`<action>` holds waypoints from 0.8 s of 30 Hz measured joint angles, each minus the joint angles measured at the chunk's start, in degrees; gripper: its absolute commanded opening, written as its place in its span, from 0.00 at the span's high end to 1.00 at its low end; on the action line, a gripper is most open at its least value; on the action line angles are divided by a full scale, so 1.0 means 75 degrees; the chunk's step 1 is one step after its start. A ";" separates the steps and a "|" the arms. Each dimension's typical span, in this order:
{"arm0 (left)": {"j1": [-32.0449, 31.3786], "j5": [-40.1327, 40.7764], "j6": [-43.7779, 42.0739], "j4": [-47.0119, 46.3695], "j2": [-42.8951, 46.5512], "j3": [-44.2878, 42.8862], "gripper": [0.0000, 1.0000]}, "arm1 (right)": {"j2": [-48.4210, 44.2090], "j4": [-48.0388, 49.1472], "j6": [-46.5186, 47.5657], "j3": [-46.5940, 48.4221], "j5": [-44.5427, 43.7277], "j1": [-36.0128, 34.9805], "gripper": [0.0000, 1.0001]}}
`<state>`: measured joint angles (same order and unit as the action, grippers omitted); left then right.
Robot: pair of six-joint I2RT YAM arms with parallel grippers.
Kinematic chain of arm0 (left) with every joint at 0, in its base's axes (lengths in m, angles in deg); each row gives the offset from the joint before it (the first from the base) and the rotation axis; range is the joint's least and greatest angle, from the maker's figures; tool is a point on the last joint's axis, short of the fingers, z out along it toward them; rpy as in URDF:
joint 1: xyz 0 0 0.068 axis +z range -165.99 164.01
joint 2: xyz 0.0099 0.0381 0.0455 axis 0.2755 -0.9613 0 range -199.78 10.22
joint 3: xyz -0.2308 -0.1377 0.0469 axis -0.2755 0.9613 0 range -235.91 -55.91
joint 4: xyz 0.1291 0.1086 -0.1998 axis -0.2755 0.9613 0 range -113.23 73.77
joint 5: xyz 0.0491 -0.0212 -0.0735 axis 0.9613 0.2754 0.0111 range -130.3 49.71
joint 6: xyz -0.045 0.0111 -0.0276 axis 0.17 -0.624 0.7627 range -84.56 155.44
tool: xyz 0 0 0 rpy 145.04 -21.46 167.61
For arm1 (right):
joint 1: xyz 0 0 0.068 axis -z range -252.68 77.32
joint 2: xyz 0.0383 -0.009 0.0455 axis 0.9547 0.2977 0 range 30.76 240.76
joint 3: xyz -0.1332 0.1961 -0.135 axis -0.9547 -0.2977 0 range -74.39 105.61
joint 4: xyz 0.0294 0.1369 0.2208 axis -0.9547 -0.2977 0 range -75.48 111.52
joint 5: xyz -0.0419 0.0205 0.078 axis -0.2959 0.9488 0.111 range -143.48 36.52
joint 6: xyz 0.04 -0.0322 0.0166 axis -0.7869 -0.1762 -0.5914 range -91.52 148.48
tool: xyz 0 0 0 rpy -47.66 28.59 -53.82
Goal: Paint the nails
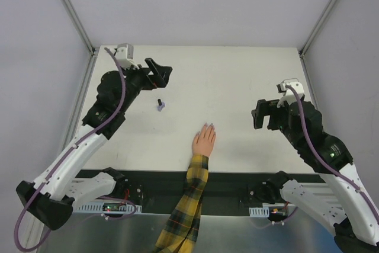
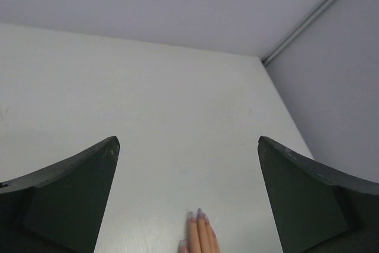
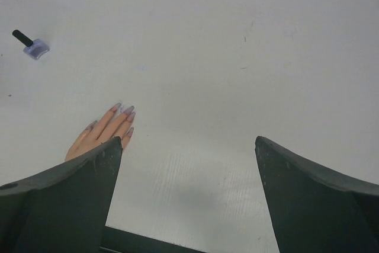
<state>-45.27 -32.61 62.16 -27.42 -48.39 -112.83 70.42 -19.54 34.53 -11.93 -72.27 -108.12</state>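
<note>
1. While the left arm reaches over the far-left part of the table (image 1: 237, 75), the left gripper (image 1: 164, 74) hangs w/ fingers spread wide and nothing btwn them. Its wrist cam shows the same: left gripper (image 2: 188, 143) gaping, bare tabletop in the gap.
2. A purple cable (image 1: 121, 96) loops along that arm. A grey frame post (image 1: 71, 10) slants up behind it.
3. Just near-side of the left gripper stands the small purple bottle (image 1: 160, 105) w/ black cap, apart from the fingers. From the right wrist cam the bottle (image 3: 34, 47) is seen far left. Any print on it is too small to read.
4. Ctr of table, near edge: the hand (image 1: 204, 142) lies flat, palm down, fingers together and pointing away from the arm bases. Yellow-and-dark plaid sleeve (image 1: 188, 197) crosses the black strip (image 1: 231, 177) at the table's front.
5. The nails (image 1: 208, 125) are at the far tips of that hand, to the right of the bottle and well apart from it and from both grippers. Closer up, the nails (image 3: 125, 111) look long w/ a greyish-lilac tint. The left wrist cam catches only the nails (image 2: 199, 213) and fingertips at its bottom edge.
6. The right gripper (image 1: 256, 115) hovers to the right of the hand, fingers wide apart, holding nothing. In its own cam the right gripper (image 3: 188, 141) frames bare table. Its left finger (image 3: 65, 205) covers part of the hand (image 3: 98, 134).
7. Far right, a 2nd frame post (image 1: 328, 13).
</note>
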 measured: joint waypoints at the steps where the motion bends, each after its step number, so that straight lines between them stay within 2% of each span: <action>1: 0.0003 -0.0309 -0.0096 0.0096 0.0204 -0.0245 0.01 | -0.0047 -0.0079 -0.0032 0.0029 -0.0114 0.0000 0.03; 7: 0.0000 -0.1725 -0.0460 0.0889 0.0755 -0.1218 0.01 | -0.0184 -0.0326 -0.0146 0.0731 -0.0245 0.0015 0.04; 12: 0.0000 -0.2422 -0.0592 0.1719 0.1000 -0.1737 0.01 | -0.0198 -0.0268 -0.0111 0.1361 0.0041 0.0015 0.03; 20: 0.0000 -0.2830 -0.0860 0.2331 0.1032 -0.3258 0.01 | -0.0128 0.0201 0.0204 0.2192 0.0277 0.0015 0.04; 24: 0.0000 -0.2830 -0.0886 0.2328 0.1236 -0.3485 0.01 | -0.0131 0.0417 0.0318 0.2363 0.0221 0.0015 0.03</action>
<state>-45.27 -53.84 55.52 -9.95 -39.12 -138.98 69.43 -16.41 36.91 5.79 -70.61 -108.01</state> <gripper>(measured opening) 0.990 0.968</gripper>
